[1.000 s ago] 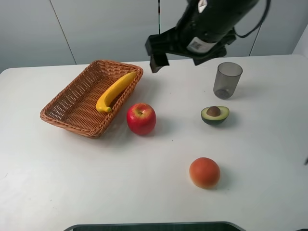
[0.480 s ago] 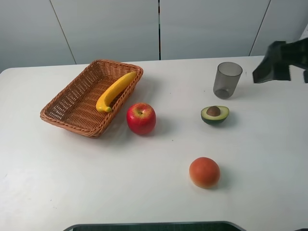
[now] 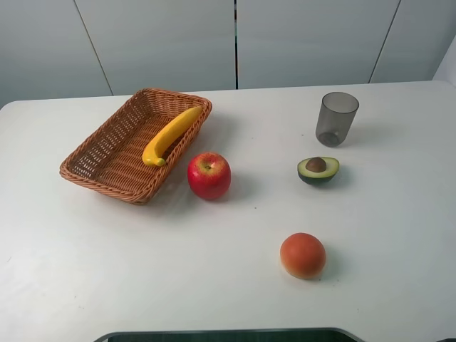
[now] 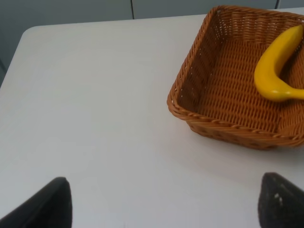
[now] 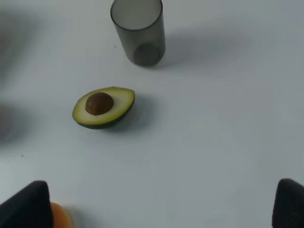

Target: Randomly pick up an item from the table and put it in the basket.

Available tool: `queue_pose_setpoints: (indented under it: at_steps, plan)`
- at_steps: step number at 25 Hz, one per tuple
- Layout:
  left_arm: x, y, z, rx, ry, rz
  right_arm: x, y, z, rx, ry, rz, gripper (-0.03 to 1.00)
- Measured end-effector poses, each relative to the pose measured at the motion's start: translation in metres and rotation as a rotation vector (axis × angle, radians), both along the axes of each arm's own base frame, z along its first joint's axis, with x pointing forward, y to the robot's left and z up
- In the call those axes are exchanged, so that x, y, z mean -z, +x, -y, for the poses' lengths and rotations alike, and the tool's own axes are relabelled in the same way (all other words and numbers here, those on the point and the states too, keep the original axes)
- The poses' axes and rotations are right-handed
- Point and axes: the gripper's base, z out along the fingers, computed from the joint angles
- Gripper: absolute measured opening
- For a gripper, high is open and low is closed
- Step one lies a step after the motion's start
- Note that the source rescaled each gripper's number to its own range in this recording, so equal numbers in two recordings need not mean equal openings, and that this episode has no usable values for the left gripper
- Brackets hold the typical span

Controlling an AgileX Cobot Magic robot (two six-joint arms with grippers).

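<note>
The black arm that hung over the far side of the white counter (image 3: 142,271) a second ago, and was sliding off toward the right edge half a second ago, is now gone from the high view altogether, and neither arm shows there. That retreat, with the long curved yellow plastic-looking banana (image 3: 169,135) lying diagonally inside the shallow orange-brown woven wicker basket (image 3: 100,167), one end up near the far rim, reads as the task done: an item is in the basket and nothing is left in hand. The left gripper (image 4: 164,202) shows only its two dark fingertips (image 4: 52,204) at the corners of its wrist view, set wide apart with bare counter between them and nothing held; it looks at the basket from its near-left side. The right gripper (image 5: 164,204) is likewise spread wide and empty, its tips framing the counter near the halved green avocado with its brown pit (image 5: 103,107). Counting what is there: one basket, one banana, one glossy red apple (image 3: 209,175) just beside the basket's near-right wall, one avocado half, one round orange-red fruit (image 3: 303,255) nearest the camera, and one upright translucent grey cup (image 3: 337,118) beyond the avocado. Five loose things, one in the basket, four on the counter.
</note>
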Motion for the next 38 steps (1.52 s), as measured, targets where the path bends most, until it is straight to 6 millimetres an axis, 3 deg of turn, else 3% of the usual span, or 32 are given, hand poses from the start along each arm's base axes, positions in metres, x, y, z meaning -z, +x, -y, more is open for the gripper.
queue_pose_setpoints:
  at_steps: [7,13,19,38]
  plan:
    - [0.000,0.000,0.000,0.000,0.000,0.000,0.013,-0.054,0.013,0.021,-0.046,0.119,1.00]
    - [0.000,0.000,0.000,0.000,0.000,0.000,0.032,-0.074,0.015,0.010,-0.044,0.206,1.00]
    - [0.000,0.000,0.000,0.000,0.000,0.000,0.043,-0.075,0.013,-0.044,-0.065,0.257,1.00]
    - [0.000,0.000,0.000,0.000,0.000,0.000,0.042,-0.075,0.012,-0.038,-0.074,0.275,1.00]
